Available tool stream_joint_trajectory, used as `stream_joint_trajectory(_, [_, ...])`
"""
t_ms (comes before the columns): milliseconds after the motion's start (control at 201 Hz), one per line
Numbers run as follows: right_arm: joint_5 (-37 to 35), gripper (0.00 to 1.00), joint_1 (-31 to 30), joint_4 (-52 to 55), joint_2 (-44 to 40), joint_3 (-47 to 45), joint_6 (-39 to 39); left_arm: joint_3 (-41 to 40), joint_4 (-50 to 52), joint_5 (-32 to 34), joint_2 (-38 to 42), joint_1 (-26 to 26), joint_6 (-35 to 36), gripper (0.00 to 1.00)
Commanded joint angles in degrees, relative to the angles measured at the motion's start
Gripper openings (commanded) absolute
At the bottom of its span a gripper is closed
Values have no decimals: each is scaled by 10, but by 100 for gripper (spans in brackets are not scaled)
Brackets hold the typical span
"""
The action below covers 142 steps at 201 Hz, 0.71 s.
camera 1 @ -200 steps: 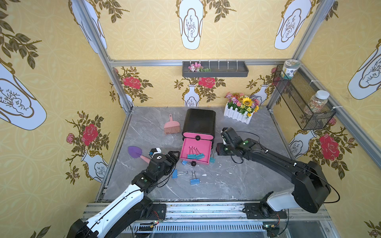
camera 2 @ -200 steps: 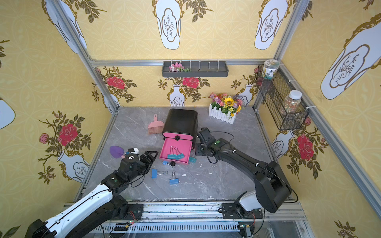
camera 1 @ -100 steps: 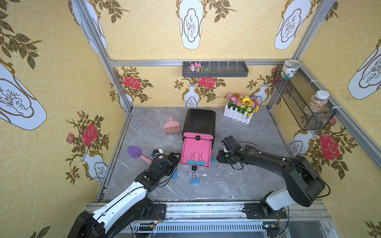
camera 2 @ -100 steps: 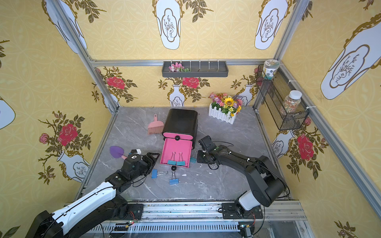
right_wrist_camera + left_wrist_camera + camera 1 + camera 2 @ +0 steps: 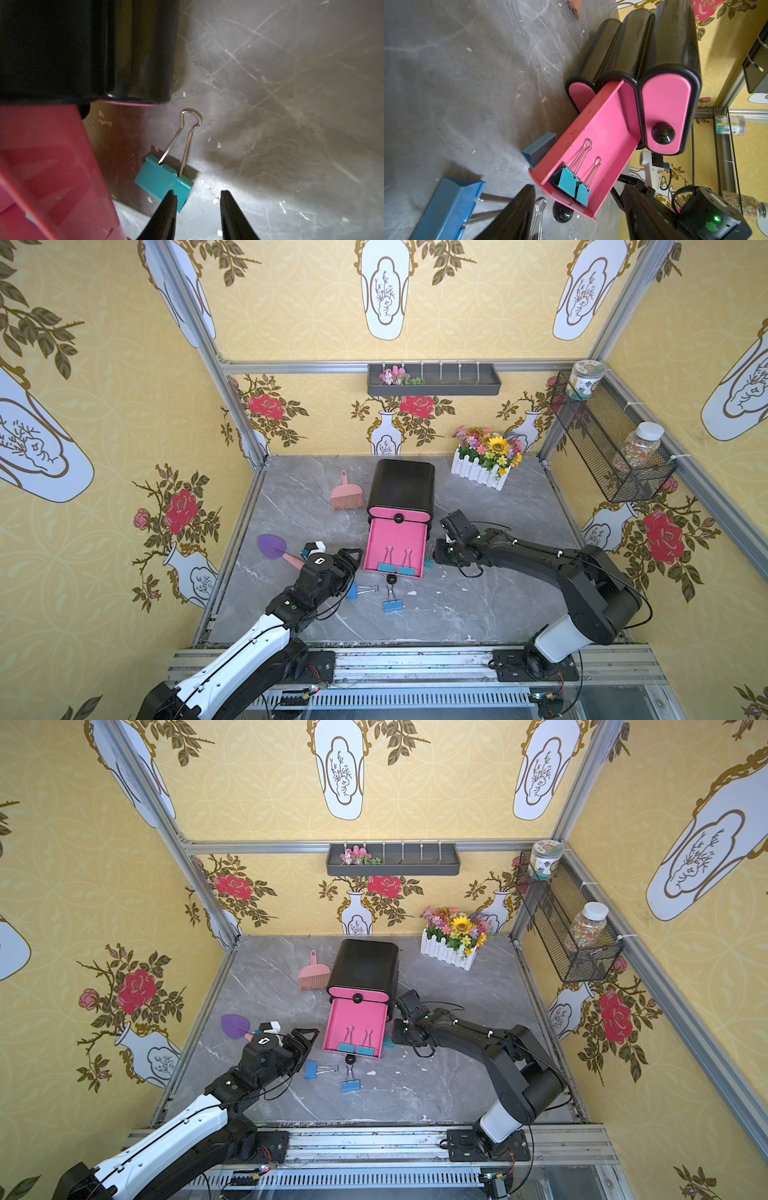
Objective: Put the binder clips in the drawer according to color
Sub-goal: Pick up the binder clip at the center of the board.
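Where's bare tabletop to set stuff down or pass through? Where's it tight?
Free: between flower box and right arm; front strip from blue clips to that arm's base. Crowded: open drawer's front end, with those clips, left gripper, teal clip, right gripper.

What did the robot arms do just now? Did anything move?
The right gripper came down from beside the black cabinet to the table next to the pink drawer, jaws narrowing over the teal clip lying there, open, nothing gripped yet. The two teal clips in the drawer seem to have slid toward its front. The left gripper and the two blue clips on the table stayed put.
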<state>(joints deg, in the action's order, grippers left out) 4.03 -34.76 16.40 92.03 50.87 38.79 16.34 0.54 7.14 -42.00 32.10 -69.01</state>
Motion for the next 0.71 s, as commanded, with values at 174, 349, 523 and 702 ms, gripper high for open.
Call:
stream_joint_trajectory(174, [-72, 38, -29, 14, 35, 36, 38, -5, 17, 7, 11, -2, 2, 73])
stream_joint_trajectory(349, [-91, 38, -34, 8, 34, 24, 53, -6, 19, 7, 16, -2, 3, 73])
stream_joint_trajectory(523, [-90, 38, -36, -7, 50, 22, 59, -7, 18, 6, 15, -2, 3, 73])
stream_joint_trajectory(702, [-92, 38, -36, -14, 64, 25, 63, -7, 19, 5, 18, -2, 3, 73])
